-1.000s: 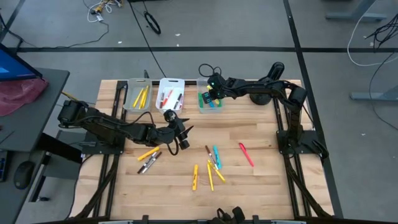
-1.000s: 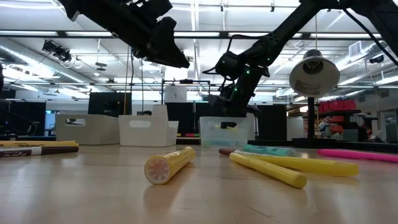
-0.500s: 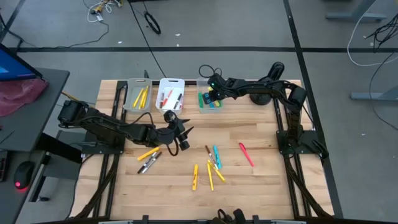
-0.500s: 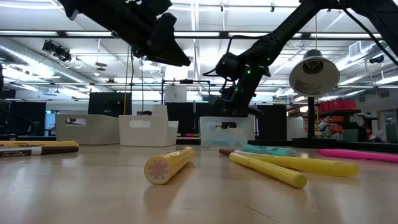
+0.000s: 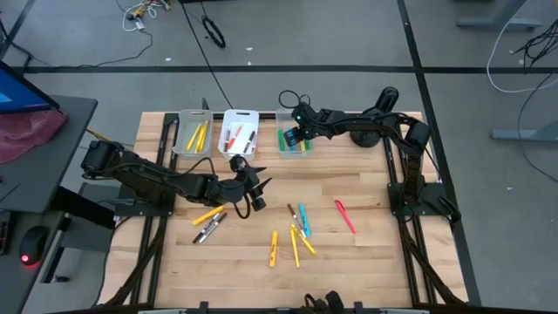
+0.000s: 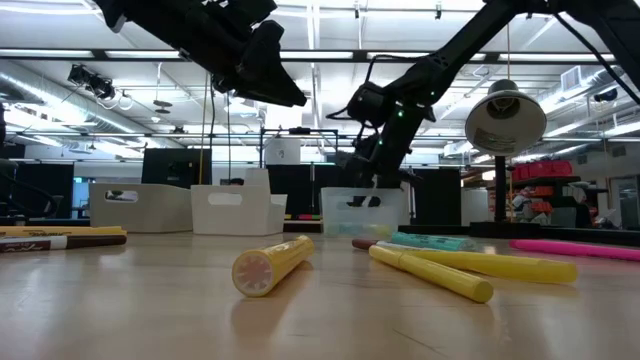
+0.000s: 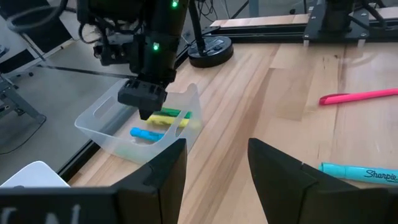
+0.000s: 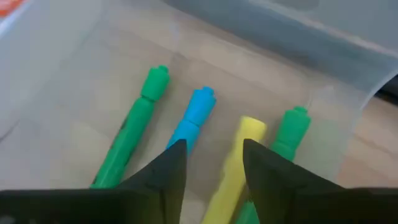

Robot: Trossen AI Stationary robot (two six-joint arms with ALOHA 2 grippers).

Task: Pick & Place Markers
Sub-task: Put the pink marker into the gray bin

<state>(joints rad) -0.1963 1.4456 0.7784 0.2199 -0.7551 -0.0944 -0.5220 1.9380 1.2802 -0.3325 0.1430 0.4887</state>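
Observation:
My right gripper (image 5: 294, 138) stands open over the clear bin (image 5: 305, 153) at the table's far edge, its fingers pointing down into it. In the bin lie two green markers (image 8: 134, 124), a blue one (image 8: 193, 118) and a yellow one (image 8: 233, 168) right below the fingers. My left gripper (image 5: 255, 194) hangs open above the middle of the table, holding nothing. Loose markers lie on the table: yellow ones (image 5: 294, 247), a teal one (image 5: 303, 218), a pink one (image 5: 345, 215) and a brown one (image 5: 207, 229).
Two white bins (image 5: 193, 133) (image 5: 239, 133) holding markers stand left of the clear bin. A black lamp base (image 7: 211, 50) sits on the table right of the clear bin. The low view shows a yellow marker (image 6: 272, 265) end-on near the front edge.
My right gripper has opened over the clear bin while staying in place. My left arm has kept still.

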